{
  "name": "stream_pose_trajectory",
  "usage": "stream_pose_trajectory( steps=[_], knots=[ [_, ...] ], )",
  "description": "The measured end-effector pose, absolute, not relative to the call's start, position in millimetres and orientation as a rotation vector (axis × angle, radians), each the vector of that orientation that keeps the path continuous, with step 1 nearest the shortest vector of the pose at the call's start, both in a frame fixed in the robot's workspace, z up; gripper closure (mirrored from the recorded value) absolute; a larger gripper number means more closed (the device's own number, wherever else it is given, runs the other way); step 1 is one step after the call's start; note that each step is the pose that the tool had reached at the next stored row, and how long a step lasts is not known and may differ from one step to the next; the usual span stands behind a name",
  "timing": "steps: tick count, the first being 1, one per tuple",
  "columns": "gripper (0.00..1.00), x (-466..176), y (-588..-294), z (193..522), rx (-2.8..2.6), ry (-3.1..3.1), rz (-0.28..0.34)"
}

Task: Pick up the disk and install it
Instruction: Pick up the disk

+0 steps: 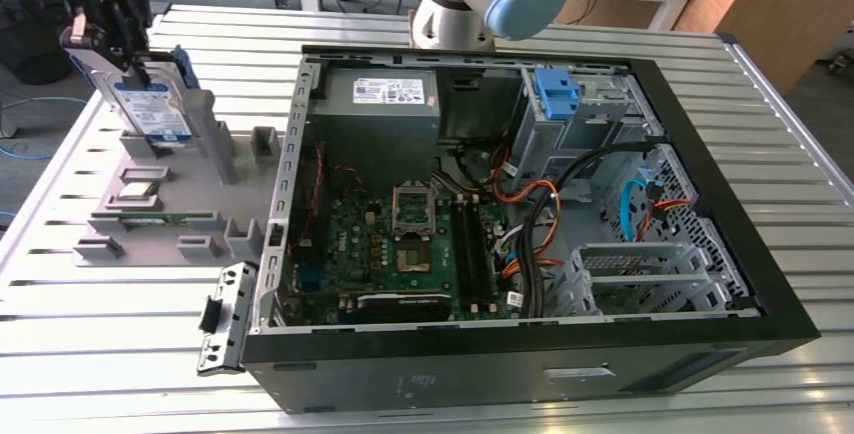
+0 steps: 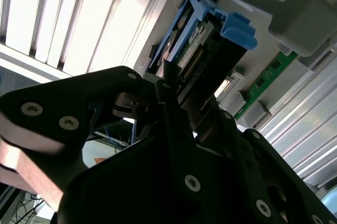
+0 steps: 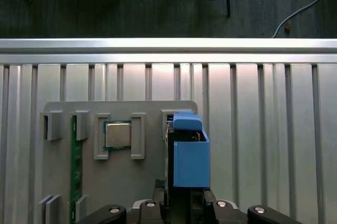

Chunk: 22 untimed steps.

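Note:
The disk (image 1: 150, 109) stands on edge at the far corner of the exterior view's left, its white-and-blue label facing the camera and blue rails along its sides. It sits at a slot of the grey holder (image 1: 200, 169), and I cannot tell whether it is lifted clear. My black gripper (image 1: 127, 64) comes down on its upper edge. In the second wrist view the gripper (image 2: 184, 97) is shut on the disk (image 2: 202, 42), one finger on each flat side. The first wrist view looks down the blue rail of the disk (image 3: 188, 153) to the gripper (image 3: 184, 200).
An open computer case (image 1: 734, 204) takes up the middle and the exterior view's right, with a blue bracket (image 1: 554, 94) in its drive bay and a grey power supply (image 1: 380, 94). The holder also carries a processor chip (image 3: 117, 134) and a green memory stick (image 3: 76, 166). The table is ribbed metal.

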<state>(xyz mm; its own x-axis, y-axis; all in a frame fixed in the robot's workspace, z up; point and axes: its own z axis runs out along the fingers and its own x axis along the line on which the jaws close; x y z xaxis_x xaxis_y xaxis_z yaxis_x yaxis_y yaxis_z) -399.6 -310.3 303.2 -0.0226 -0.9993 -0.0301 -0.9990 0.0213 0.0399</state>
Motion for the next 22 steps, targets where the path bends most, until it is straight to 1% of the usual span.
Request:
stream_pose_trajectory(
  steps=[6, 22],
  knots=[
    [0.65, -399.6, -310.3, 319.4, 2.192, -2.24, -0.078],
    [0.65, -399.6, -310.3, 319.4, 2.192, -2.24, -0.078]
  ],
)
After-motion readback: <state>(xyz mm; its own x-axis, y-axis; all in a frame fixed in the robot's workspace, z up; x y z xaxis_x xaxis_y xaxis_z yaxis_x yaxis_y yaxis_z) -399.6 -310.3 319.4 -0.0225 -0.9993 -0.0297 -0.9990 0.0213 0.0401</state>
